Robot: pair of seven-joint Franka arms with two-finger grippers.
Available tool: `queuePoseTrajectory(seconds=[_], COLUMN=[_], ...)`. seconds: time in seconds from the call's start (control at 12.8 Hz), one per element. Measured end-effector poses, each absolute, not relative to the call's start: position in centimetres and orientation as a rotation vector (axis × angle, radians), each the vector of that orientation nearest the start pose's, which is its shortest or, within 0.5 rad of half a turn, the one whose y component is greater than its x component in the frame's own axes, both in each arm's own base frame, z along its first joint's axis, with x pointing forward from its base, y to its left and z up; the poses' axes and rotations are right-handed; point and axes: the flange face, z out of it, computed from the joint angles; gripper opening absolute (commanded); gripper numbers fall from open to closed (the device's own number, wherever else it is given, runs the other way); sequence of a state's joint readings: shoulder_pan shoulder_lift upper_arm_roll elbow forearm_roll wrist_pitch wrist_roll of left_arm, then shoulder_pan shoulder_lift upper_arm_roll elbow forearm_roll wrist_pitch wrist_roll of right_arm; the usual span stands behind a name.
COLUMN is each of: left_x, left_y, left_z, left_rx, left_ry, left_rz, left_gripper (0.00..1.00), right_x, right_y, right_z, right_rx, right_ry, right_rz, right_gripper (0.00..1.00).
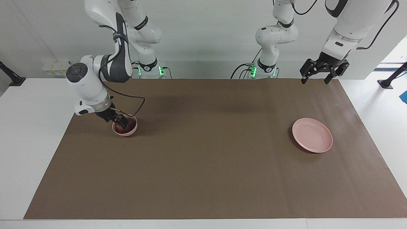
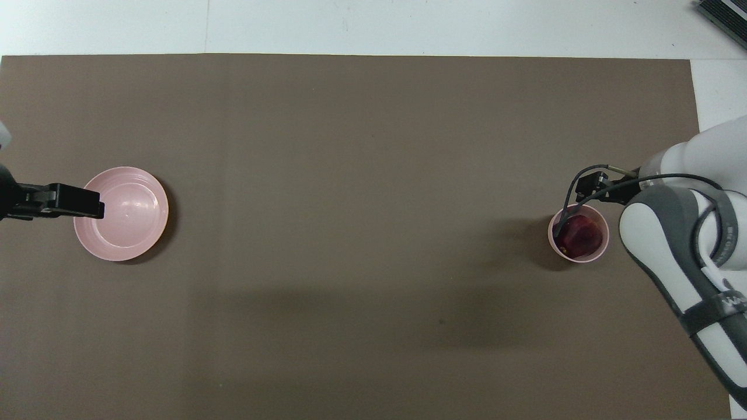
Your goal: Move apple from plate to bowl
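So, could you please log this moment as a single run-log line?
apple: in bowl | plate: bare | right gripper: open, raised beside bowl | left gripper: open, raised, waiting

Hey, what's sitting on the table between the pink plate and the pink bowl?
Nothing. Both views show only bare brown mat between the plate and the bowl, which holds the apple.

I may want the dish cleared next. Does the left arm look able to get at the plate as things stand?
Probably yes: the left gripper hangs open in the air at the plate's end of the table, and the plate is bare.
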State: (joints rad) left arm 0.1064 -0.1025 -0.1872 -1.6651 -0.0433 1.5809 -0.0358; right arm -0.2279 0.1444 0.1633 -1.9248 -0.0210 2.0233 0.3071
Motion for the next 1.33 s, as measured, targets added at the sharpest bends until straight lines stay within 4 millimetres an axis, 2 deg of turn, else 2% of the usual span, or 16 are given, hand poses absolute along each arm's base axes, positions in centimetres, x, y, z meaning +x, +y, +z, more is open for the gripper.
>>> queuePoseTrajectory(seconds=[0.31, 0.55, 0.7, 1.09, 1.17, 1.33], left_x=[52.1, 52.2, 52.2, 52.2, 52.2, 52.2], left_y=[-5.1, -4.4, -4.2, -4.2, -4.2, -4.2], left_z=[63.6, 64.2, 64.3, 64.3, 64.3, 64.3], left_rx=[-3.167, -3.168, -3.168, -3.168, -3.168, -3.168], left_ry=[0.063, 0.043, 0.037, 0.037, 0.037, 0.037], left_rz=[-0.029, -0.048, -0.052, -0.052, -0.052, -0.052], left_gripper=[1.00, 1.00, 1.00, 1.00, 1.00, 1.00], right_x=[59.9, 60.1, 59.5, 56.5, 56.3, 56.2], right_y=[-4.4, -4.4, -3.9, -3.4, -3.5, -3.7], right_z=[45.8, 50.3, 53.9, 61.7, 62.6, 63.1], right_rx=[-3.124, -3.133, -3.138, -3.146, -3.146, -3.146], right_ry=[0.300, 0.262, 0.253, 0.253, 0.258, 0.262], right_rz=[0.010, 0.008, -0.003, 0.111, 0.110, 0.100], right_gripper=[1.00, 1.00, 1.00, 1.00, 1.00, 1.00])
